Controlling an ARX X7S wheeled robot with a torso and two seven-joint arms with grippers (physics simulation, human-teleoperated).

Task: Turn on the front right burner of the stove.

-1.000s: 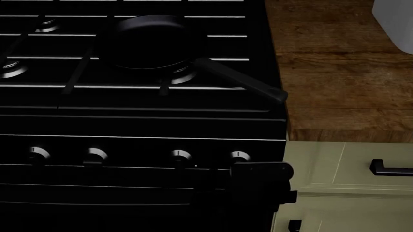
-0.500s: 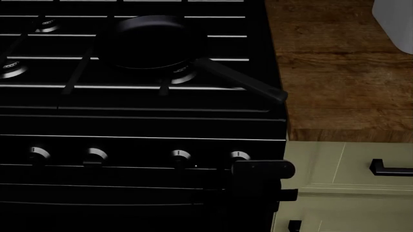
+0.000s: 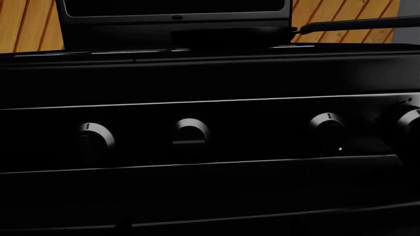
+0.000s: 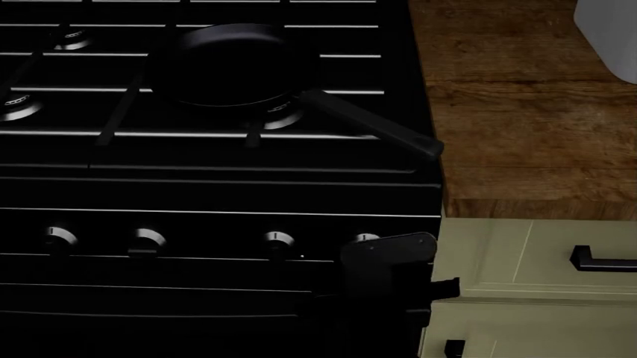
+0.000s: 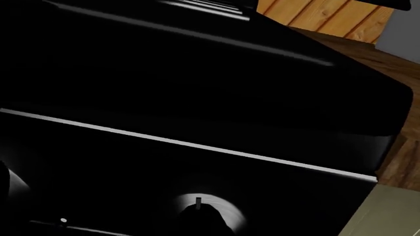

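Left wrist view shows the front of the stove (image 3: 210, 78) close up, all black, with four round knobs in a row: one (image 3: 95, 140), the next (image 3: 192, 133), a third (image 3: 327, 124), and the last knob (image 3: 410, 122) right at the edge of the picture. No gripper can be seen here, so the left one cannot be told about at all. High up, the frying pan's handle (image 3: 357, 24) sticks out sideways in front of a wooden wall (image 3: 26, 24). Head view shows the front right burner (image 4: 282, 115) near the front of the stove top, peeking out from under the black frying pan (image 4: 234, 63) that sits on it. No flame shows, so I think the burner is not on yet. The right gripper (image 4: 388, 253) is a dark shape right in front of the knob on the far right, covering most of it; I cannot tell if its fingers are apart or together, or if it touches the knob. Beside the stove are a wooden counter (image 4: 527, 112), a pale green cabinet (image 4: 527, 276) with a black handle (image 4: 602, 261), and a white thing (image 4: 607, 37) in the corner. Right wrist view shows that same knob (image 5: 200, 211) very near, with its little white mark pointing up. I think grabbing and turning it is what is left. Nothing seems to block it, but the pan's long handle reaches the stove top's right edge above.
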